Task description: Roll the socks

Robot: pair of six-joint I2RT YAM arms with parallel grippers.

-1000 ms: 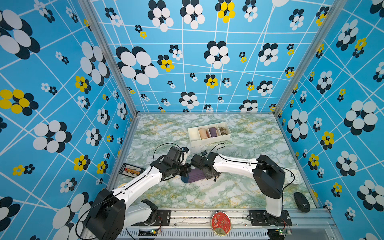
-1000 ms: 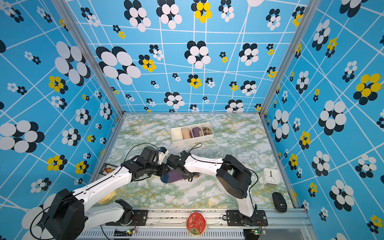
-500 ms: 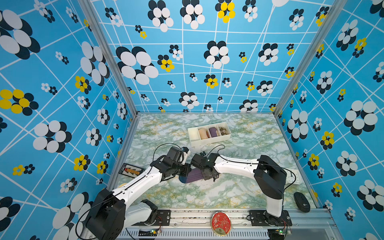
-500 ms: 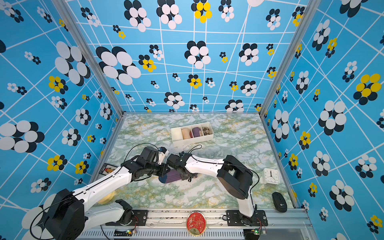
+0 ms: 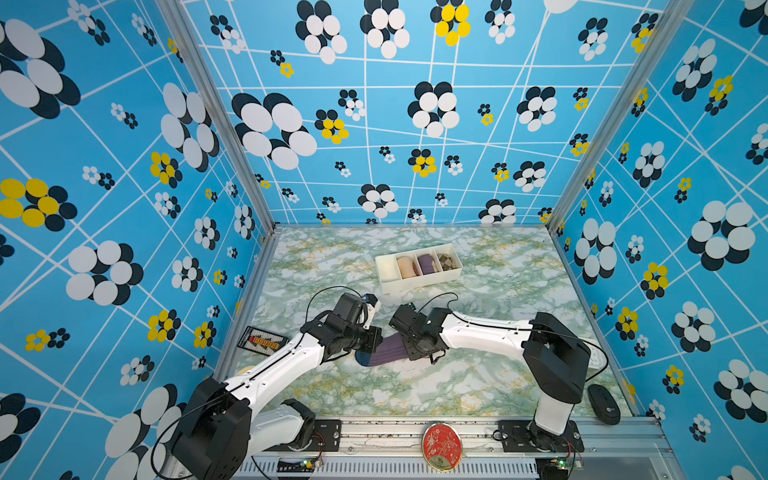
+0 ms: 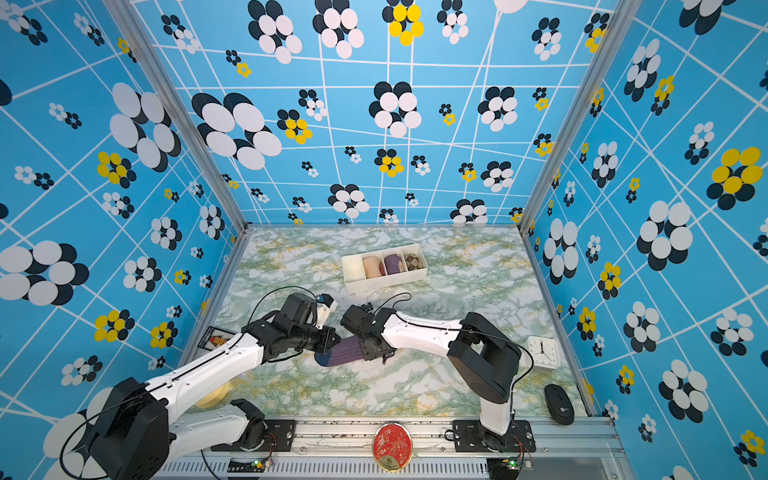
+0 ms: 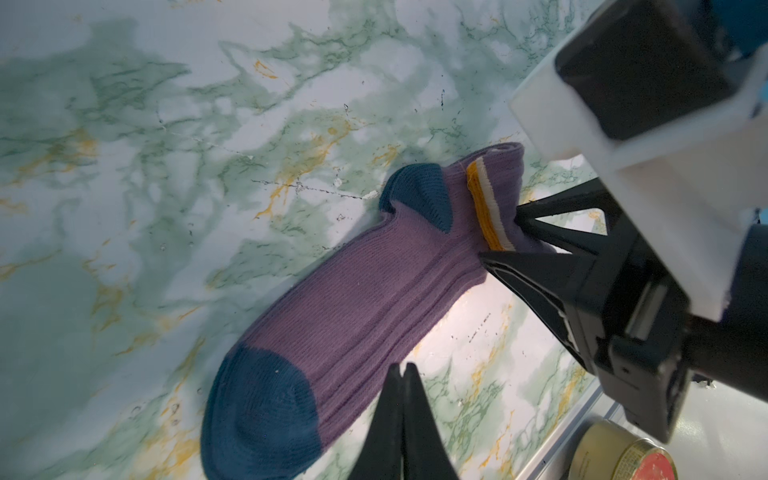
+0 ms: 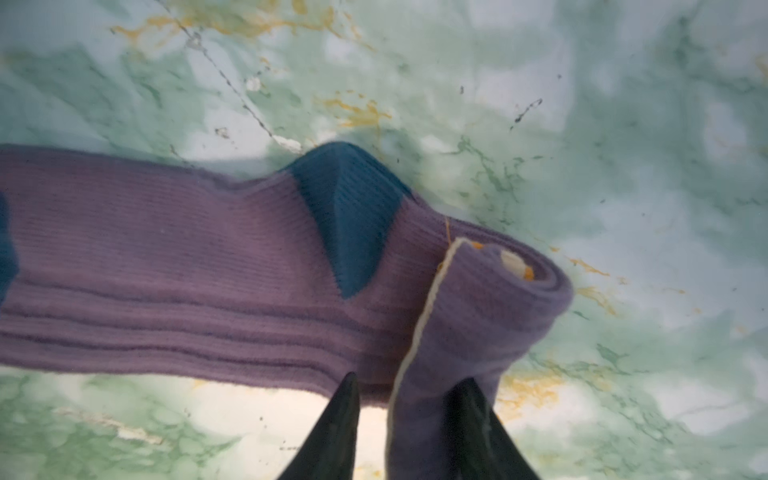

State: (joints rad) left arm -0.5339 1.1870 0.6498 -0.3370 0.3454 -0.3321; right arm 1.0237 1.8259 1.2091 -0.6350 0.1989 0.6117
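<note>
The socks (image 7: 365, 299), purple ribbed knit with dark teal-blue toe and heel and an orange-yellow cuff, where do we have them?

Flat on the green-veined marble desk (image 5: 478, 374), between our two arms, in front of the white plastic tray (image 5: 415, 283), cuff end curled over once toward the heel

Which step are we in?

Early rolling, we judge: one turn made, heel and toe unrolled. Our right pincer (image 8: 407, 378) stands partly open astride the curl, a gap beside one finger, clamping nothing. Our left pincer (image 7: 401, 368) is closed tip to tip, empty, at the foot's edge; whether it presses the fabric we cannot tell

And next?

We need a fresh hold on the curl, then to turn it over the heel toward the toe with the foot pinned flat, or it may spring open

Counts?

One sock shape; its layered edges hint at a pair, which we cannot separate. Two pincers. One tray, four compartments: one peach sock roll (image 5: 406, 266), one purple roll (image 5: 427, 263), one brown checked roll (image 5: 446, 261), one vacant. One black computer mouse (image 5: 603, 404), one white square clock (image 6: 542, 352), one red round tin (image 5: 441, 445)
</note>
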